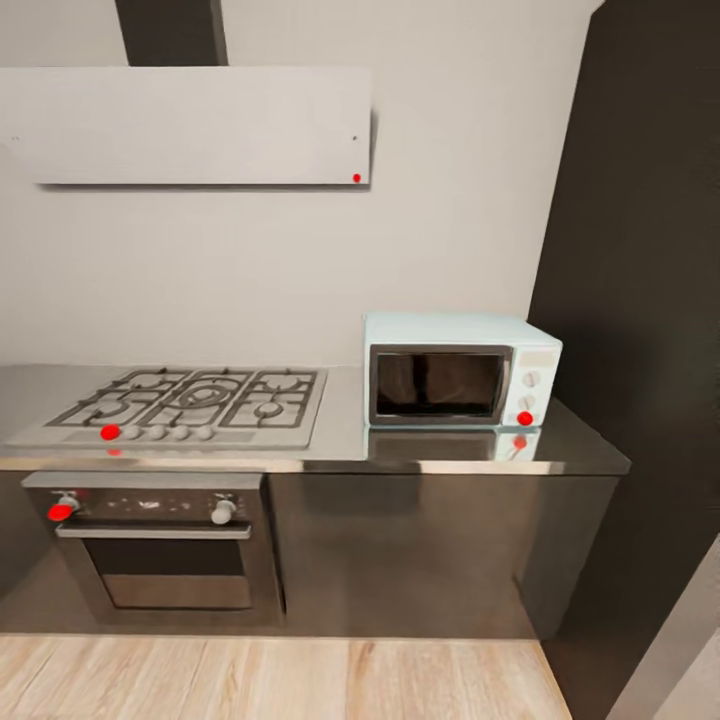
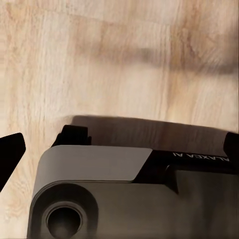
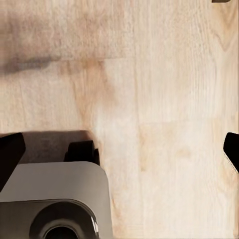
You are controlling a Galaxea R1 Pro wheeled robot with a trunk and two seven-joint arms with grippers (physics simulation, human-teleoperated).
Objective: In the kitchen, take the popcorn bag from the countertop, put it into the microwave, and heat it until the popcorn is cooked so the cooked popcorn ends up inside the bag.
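Pale blue, the microwave [image 1: 460,372] sits with its dark door closed at the right end of the steel-look countertop [image 1: 345,420], beside the grey gas hob [image 1: 185,402]. A black oven [image 1: 160,545] sits under the hob, with a range hood [image 1: 185,125] on the wall above. Both wrist views look down on light wood floor [image 3: 164,99] and the robot's grey base [image 2: 99,194]. Left gripper [image 2: 119,149] and right gripper [image 3: 119,149] show dark fingertips far apart at the frame edges, jaws spread, holding nothing.

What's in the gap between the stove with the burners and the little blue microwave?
Just bare countertop. In the head view, nothing stands between the gas hob and the microwave.
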